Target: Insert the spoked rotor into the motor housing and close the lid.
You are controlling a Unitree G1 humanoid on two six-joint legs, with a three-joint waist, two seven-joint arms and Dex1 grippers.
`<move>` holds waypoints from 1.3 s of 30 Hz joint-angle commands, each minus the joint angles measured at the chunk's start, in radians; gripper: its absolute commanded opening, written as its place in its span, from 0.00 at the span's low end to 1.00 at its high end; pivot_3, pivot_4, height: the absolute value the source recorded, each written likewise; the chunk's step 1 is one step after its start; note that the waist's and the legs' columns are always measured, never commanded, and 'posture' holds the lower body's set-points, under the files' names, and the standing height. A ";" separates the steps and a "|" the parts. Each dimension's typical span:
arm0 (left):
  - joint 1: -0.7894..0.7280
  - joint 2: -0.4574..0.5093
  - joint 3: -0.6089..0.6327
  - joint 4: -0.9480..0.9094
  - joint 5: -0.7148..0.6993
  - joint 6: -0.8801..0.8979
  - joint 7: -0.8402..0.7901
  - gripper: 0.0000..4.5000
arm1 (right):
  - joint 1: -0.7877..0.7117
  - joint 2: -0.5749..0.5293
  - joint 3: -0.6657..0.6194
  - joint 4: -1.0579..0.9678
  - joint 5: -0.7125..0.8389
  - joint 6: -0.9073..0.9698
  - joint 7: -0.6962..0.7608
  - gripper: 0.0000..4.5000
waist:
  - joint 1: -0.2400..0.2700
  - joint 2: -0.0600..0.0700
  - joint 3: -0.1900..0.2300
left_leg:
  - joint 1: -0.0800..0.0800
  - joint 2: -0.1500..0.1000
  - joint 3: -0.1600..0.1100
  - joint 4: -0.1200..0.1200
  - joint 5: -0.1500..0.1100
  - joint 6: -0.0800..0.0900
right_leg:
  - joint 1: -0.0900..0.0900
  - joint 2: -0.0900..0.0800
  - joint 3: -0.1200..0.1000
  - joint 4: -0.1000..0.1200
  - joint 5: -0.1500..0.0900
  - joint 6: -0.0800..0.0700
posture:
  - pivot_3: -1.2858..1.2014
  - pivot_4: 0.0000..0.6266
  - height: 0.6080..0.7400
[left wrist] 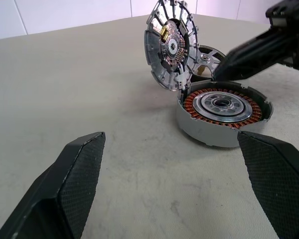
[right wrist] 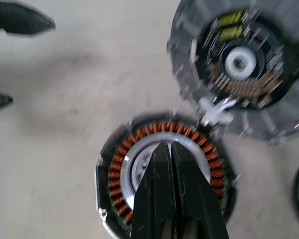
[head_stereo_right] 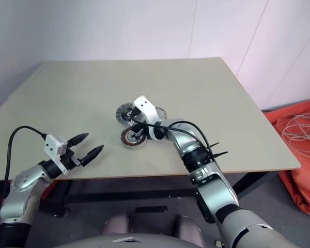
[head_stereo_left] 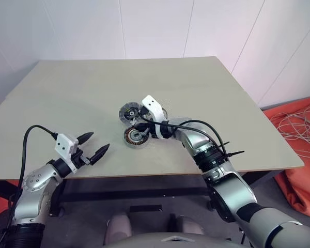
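Observation:
The motor housing [head_stereo_left: 135,137] lies on the table with its copper windings [left wrist: 194,107] facing up. The lid [left wrist: 169,42] stands tilted on its edge at the housing's far rim, its inner face with small parts showing. Behind the lid, partly hidden, the spoked rotor [left wrist: 205,56] lies flat. My right gripper [right wrist: 170,145] is shut with nothing visibly between its fingers, and its tips hang over the housing's silvery centre [right wrist: 139,167]. My left gripper [head_stereo_left: 94,144] is open near the table's front edge, well to the left of the housing, pointing toward it.
The beige table [head_stereo_left: 82,93] has a front edge just under my left gripper. An orange sheet with white cables [head_stereo_left: 299,129] lies on the floor to the right. White walls stand behind the table.

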 commanded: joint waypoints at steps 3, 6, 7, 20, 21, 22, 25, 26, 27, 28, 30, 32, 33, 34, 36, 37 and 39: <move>-0.017 0.003 0.006 -0.015 0.001 -0.016 0.002 1.00 | 0.023 -0.026 0.048 0.028 -0.040 -0.036 0.014 0.00 | -0.001 0.000 0.000 | 0.001 0.000 0.000 0.000 0.000 0.000 | 0.001 0.000 0.000 0.000 0.000 0.000 | 0.52 0.00 1.00; -0.016 0.003 0.005 -0.017 0.001 -0.015 0.004 1.00 | 0.017 -0.019 0.027 0.016 -0.024 -0.027 0.005 0.00 | 0.000 0.000 0.000 | 0.003 0.000 0.000 0.000 0.000 0.000 | 0.003 0.000 0.000 0.000 0.000 0.000 | 0.52 0.00 1.00; -0.015 0.002 0.005 -0.018 0.001 -0.015 0.004 1.00 | 0.013 -0.016 0.020 0.010 -0.018 -0.022 0.004 0.00 | 0.000 0.000 0.000 | 0.003 0.000 0.000 0.000 0.000 0.000 | 0.003 0.000 0.000 0.000 0.000 0.000 | 0.52 0.00 1.00; -0.018 0.002 0.007 -0.014 0.002 -0.016 0.009 1.00 | -0.046 -0.010 -0.115 -0.048 0.055 0.009 -0.028 0.00 | 0.000 0.000 0.000 | 0.001 0.000 0.000 0.000 0.000 0.000 | 0.001 0.000 0.000 0.000 0.000 0.000 | 0.52 0.00 1.00; -0.018 0.002 0.008 -0.014 0.002 -0.017 0.010 1.00 | -0.038 -0.018 -0.138 -0.067 0.072 0.028 -0.026 0.00 | 0.001 0.000 0.000 | 0.000 0.000 0.000 0.000 0.000 0.000 | 0.000 0.000 0.000 0.000 0.000 0.000 | 0.52 0.00 1.00; -0.017 0.001 0.008 -0.015 0.002 -0.017 0.011 1.00 | -0.028 -0.028 -0.155 -0.087 0.087 0.048 -0.022 0.00 | 0.001 0.000 0.000 | 0.000 0.000 0.000 0.000 0.000 0.000 | 0.000 0.000 0.000 0.000 0.000 0.000 | 0.52 0.00 1.00; -0.011 0.002 0.009 -0.020 0.001 -0.017 0.011 1.00 | 0.013 -0.071 -0.204 -0.166 0.144 0.126 -0.004 0.04 | 0.003 0.000 0.000 | -0.001 0.000 0.001 0.000 0.000 0.000 | 0.000 0.000 0.000 0.000 0.000 0.000 | 0.52 0.00 1.00; -0.008 0.003 0.009 -0.022 -0.001 -0.016 0.011 1.00 | 0.024 -0.082 -0.226 -0.191 0.171 0.162 -0.002 0.09 | 0.003 0.000 0.000 | -0.001 0.000 0.001 0.000 0.000 0.000 | 0.001 0.000 0.000 -0.001 0.000 0.000 | 0.52 0.00 1.00; -0.003 0.004 0.010 -0.024 -0.002 -0.016 0.011 1.00 | 0.036 -0.097 -0.257 -0.216 0.203 0.202 0.000 0.13 | 0.003 0.000 0.000 | 0.000 0.000 0.001 0.000 0.000 0.000 | 0.001 0.000 0.000 -0.001 0.000 0.000 | 0.52 0.00 1.00; 0.000 0.005 0.011 -0.024 -0.002 -0.017 0.010 1.00 | 0.042 -0.105 -0.292 -0.230 0.232 0.235 -0.006 0.20 | 0.003 0.000 0.000 | 0.000 0.000 0.001 0.000 0.000 0.000 | 0.001 0.000 0.000 -0.001 0.000 0.000 | 0.52 0.00 1.00; 0.001 0.006 0.012 -0.024 -0.003 -0.016 0.010 1.00 | 0.045 -0.123 -0.369 -0.221 0.273 0.281 -0.035 0.35 | 0.003 0.000 0.000 | 0.000 0.000 0.001 0.000 0.000 0.000 | 0.001 0.000 0.000 0.000 0.000 0.000 | 0.52 0.00 1.00; 0.000 0.008 0.012 -0.021 -0.003 -0.015 0.009 1.00 | 0.039 -0.137 -0.439 -0.174 0.303 0.306 -0.067 0.50 | 0.003 0.000 0.000 | 0.000 0.000 0.002 0.000 0.000 0.000 | 0.001 0.000 0.000 0.000 0.000 0.000 | 0.52 0.00 1.00; -0.002 0.008 0.012 -0.020 -0.002 -0.015 0.009 1.00 | 0.024 -0.136 -0.503 -0.113 0.324 0.315 -0.106 0.58 | 0.003 0.000 0.000 | 0.001 0.000 0.002 0.000 0.000 0.000 | 0.001 0.000 0.000 0.000 0.000 0.000 | 0.52 0.00 1.00; -0.004 0.009 0.011 -0.018 -0.002 -0.015 0.009 1.00 | 0.009 -0.138 -0.552 -0.051 0.336 0.314 -0.141 0.66 | 0.003 0.000 0.000 | 0.002 0.000 0.002 0.000 0.000 -0.001 | 0.002 0.000 0.000 0.000 0.000 0.000 | 0.52 0.00 1.00; -0.007 0.009 0.011 -0.016 -0.002 -0.015 0.008 1.00 | -0.014 -0.140 -0.604 0.034 0.348 0.306 -0.188 0.81 | 0.002 0.000 0.000 | 0.002 0.000 0.002 0.001 0.000 -0.001 | 0.002 0.000 0.000 0.000 0.000 0.000 | 0.52 0.00 1.00; -0.009 0.009 0.010 -0.014 -0.002 -0.015 0.008 1.00 | -0.031 -0.141 -0.635 0.092 0.352 0.294 -0.218 0.90 | 0.002 0.000 0.000 | 0.002 0.000 0.002 0.001 0.000 -0.001 | 0.002 0.000 0.000 0.000 0.000 0.000 | 0.52 0.00 1.00; -0.015 0.009 0.009 -0.009 -0.001 -0.016 0.007 1.00 | -0.068 -0.132 -0.698 0.203 0.379 0.283 -0.257 0.99 | 0.000 0.000 0.000 | 0.002 0.000 0.002 0.001 0.000 -0.001 | 0.002 0.000 0.000 0.000 0.000 0.000 | 0.52 0.00 1.00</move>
